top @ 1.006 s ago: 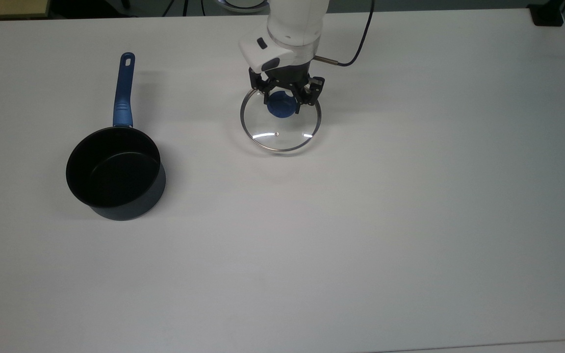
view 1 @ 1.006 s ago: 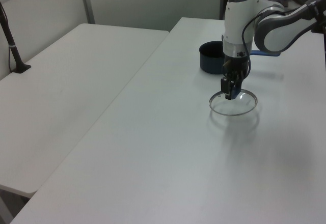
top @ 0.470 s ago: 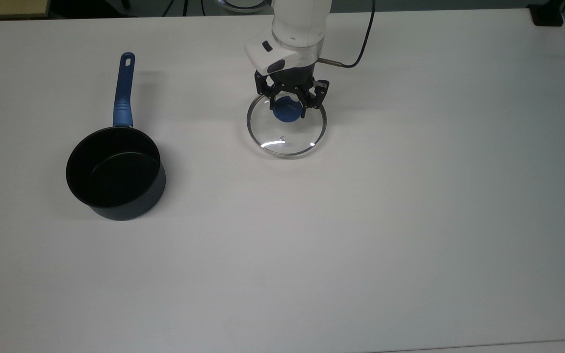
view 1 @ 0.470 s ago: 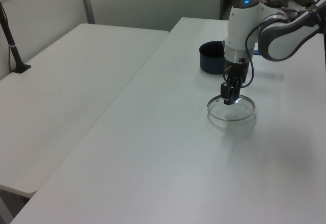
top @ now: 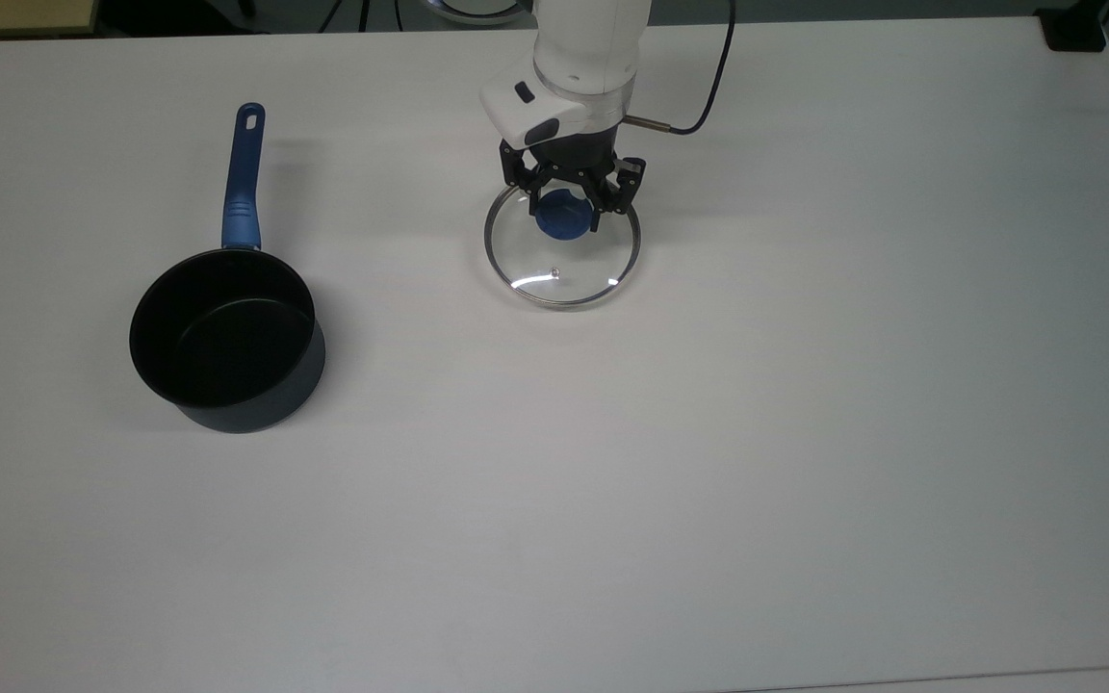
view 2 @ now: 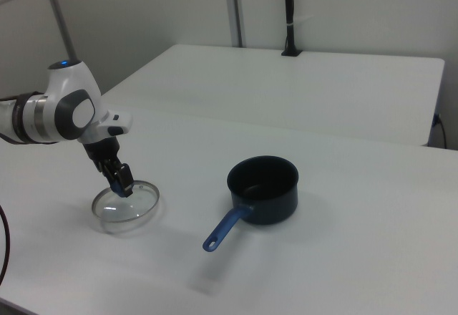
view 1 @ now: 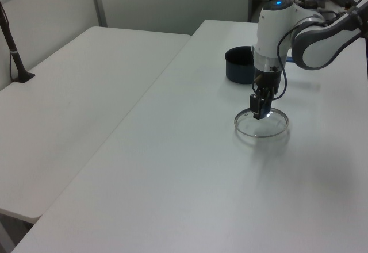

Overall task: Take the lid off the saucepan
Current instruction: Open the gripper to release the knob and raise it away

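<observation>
Navy saucepan [top: 227, 346], blue-knobbed clear lid [top: 562, 258], white table [top: 805, 385]

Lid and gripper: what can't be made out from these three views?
- Knob of the lid: in the top view the gripper covers its upper part, so finger contact cannot be judged.
- Lid against the table: whether the rim rests flat cannot be told in the left view or the right view; the glass is clear and small there.
- Saucepan: in the left view the arm hides its handle.

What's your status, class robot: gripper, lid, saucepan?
Gripper at the lid's blue knob, lid held just above table. Saucepan uncovered, standing apart. Nothing in the way.
</observation>
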